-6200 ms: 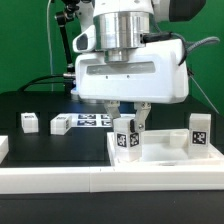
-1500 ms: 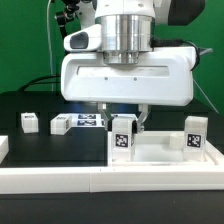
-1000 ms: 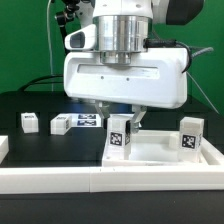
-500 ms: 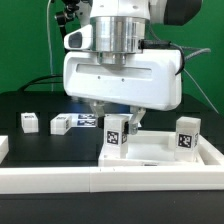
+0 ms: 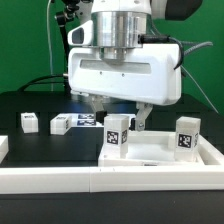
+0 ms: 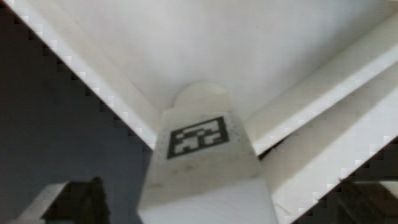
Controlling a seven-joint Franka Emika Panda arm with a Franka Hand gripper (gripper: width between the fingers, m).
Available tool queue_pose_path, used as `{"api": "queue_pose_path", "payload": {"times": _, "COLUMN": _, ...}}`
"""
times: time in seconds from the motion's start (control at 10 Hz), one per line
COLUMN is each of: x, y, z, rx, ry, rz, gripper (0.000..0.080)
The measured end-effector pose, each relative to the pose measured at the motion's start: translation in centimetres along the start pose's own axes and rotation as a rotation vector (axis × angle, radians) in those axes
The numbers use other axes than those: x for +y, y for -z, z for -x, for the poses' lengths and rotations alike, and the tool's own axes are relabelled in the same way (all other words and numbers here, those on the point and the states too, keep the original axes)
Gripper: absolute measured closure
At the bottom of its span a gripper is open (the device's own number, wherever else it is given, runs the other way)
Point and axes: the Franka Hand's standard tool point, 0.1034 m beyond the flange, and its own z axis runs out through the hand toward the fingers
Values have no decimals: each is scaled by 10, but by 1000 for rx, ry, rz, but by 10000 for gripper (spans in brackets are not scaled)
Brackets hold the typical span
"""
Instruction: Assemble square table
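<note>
The border bar (image 5: 60, 178) lay nearest. Directly behind it, the slab (image 5: 160, 152) of the square table rested flat on the surface, rim up. Two legs stood upright on the slab: the first leg (image 5: 117, 132) toward the exterior view's left, the second leg (image 5: 186, 136) toward its right. The gripper (image 5: 122, 118) hung directly over the first leg. It was spread, and its fingers (image 5: 143, 117) straddled the leg's vertical long axis, apparently without contact. The loose legs (image 5: 29, 121) lay farthest back.

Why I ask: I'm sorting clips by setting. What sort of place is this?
Probably a robotics lab bench: a white two-finger robot gripper hangs over a black tabletop, an upright white plastic leg carries a black-and-white square tag, and a plain green backdrop stands behind.
</note>
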Motion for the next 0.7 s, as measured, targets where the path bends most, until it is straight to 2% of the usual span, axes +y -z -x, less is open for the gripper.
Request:
{"api": "queue_pose_path", "payload": {"times": 0.2, "x": 2, "y": 0, "z": 23, "rx": -26, "ry": -156, "rz": -8, "gripper": 151}}
{"api": "queue_pose_path", "payload": {"times": 0.4, "x": -3, "y": 3, "z": 18, "rx": -24, "ry": -113, "rz": -21, "gripper": 151}}
{"api": "queue_pose_path", "payload": {"times": 0.7, "x": -2, "y": 2, "z": 20, "rx": -26, "ry": -118, "rz": -17, "gripper": 151}}
